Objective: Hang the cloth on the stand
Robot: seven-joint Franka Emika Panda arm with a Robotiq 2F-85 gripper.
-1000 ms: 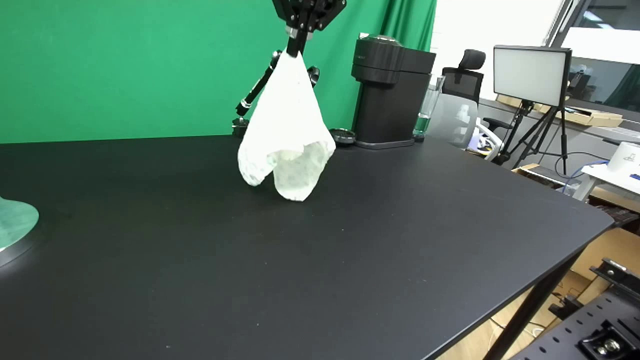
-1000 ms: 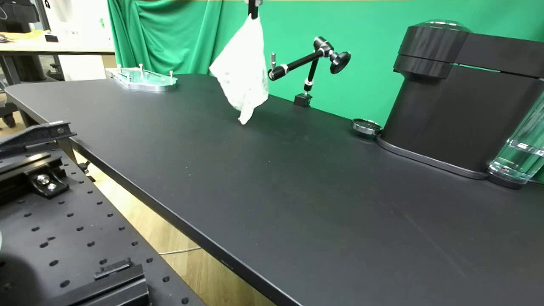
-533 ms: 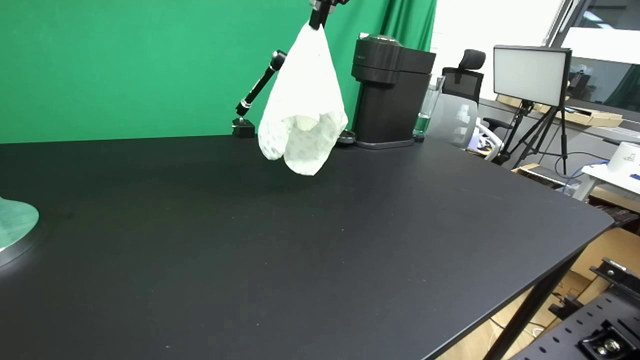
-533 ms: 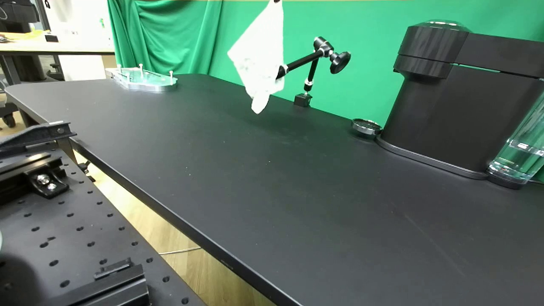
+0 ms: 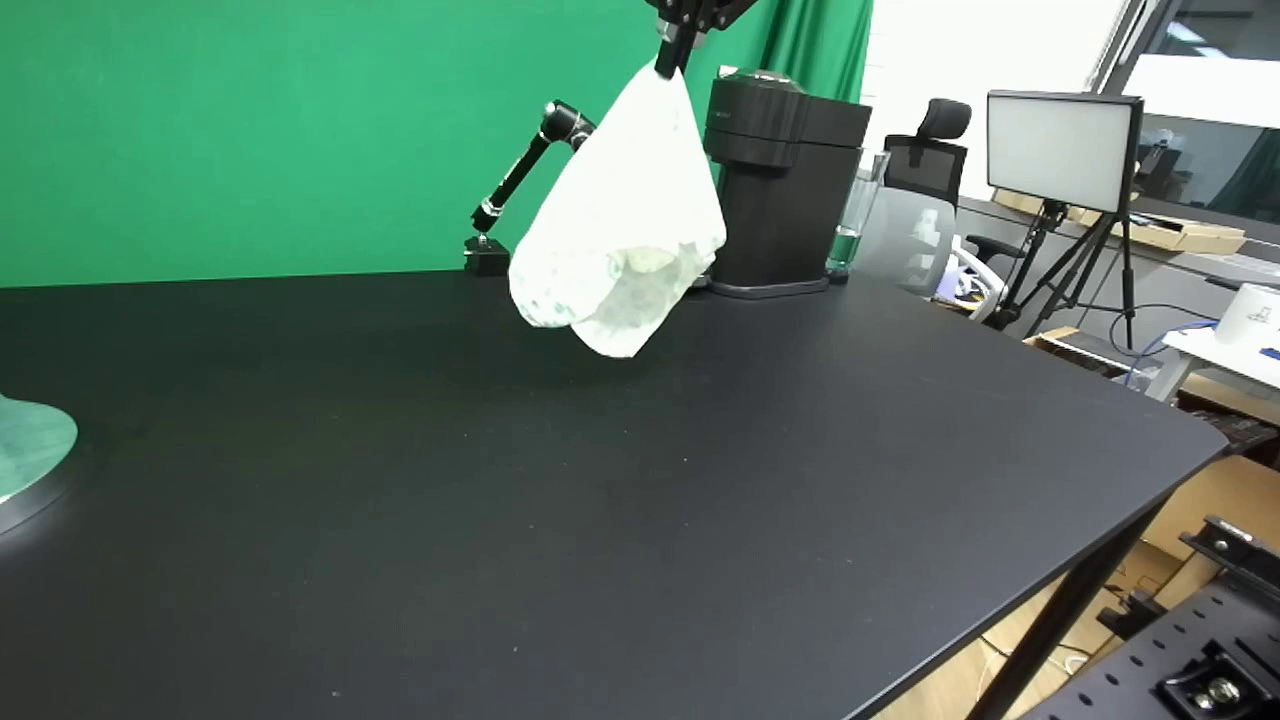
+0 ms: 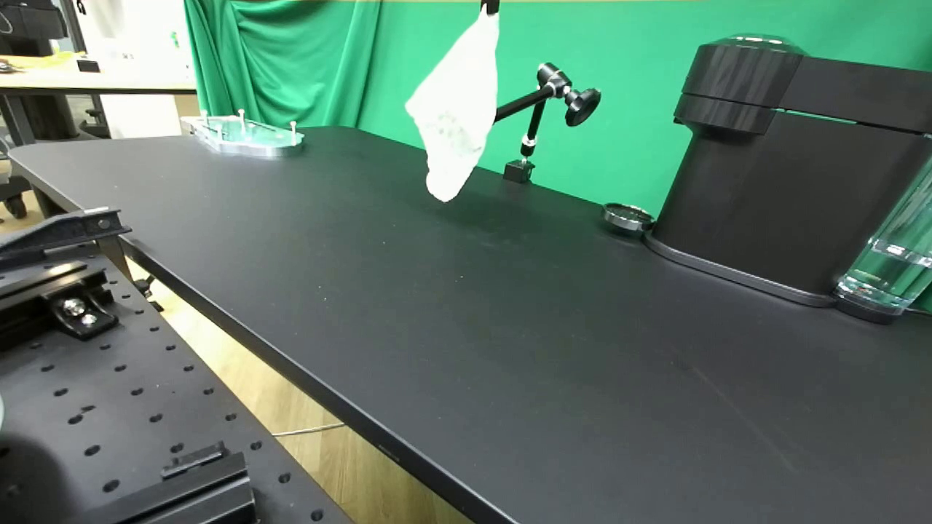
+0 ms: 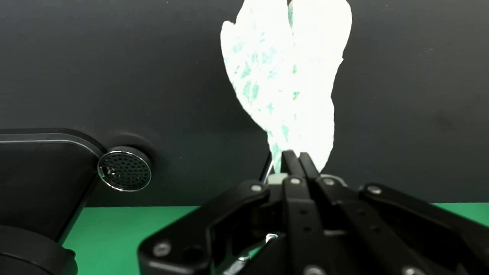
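The white cloth [image 5: 625, 210] with pale green marks hangs from my gripper [image 5: 672, 70] by its top corner, lower end above the table. It also shows in an exterior view [image 6: 459, 109] and in the wrist view [image 7: 301, 84]. The gripper's fingers [image 7: 298, 156] are closed on it. The stand is a black jointed arm on a small block base, seen in both exterior views [image 5: 513, 185] [image 6: 530, 138]. The cloth covers the free end of its bar in both exterior views; I cannot tell if they touch. In the wrist view the stand is mostly hidden behind the gripper.
A black coffee machine [image 5: 775, 190] with a water tank [image 6: 888, 247] stands by the stand. A small round drip tray [image 6: 628, 217] sits at its foot. A clear plate with pegs [image 6: 247, 137] lies on the black table [image 6: 510, 327]. A green curtain [image 5: 300, 130] hangs behind.
The gripper and cloth have moved right in both exterior views. They rose, then came down slightly in the last half second. The cloth now covers the stand's bar end and its lower part swings.
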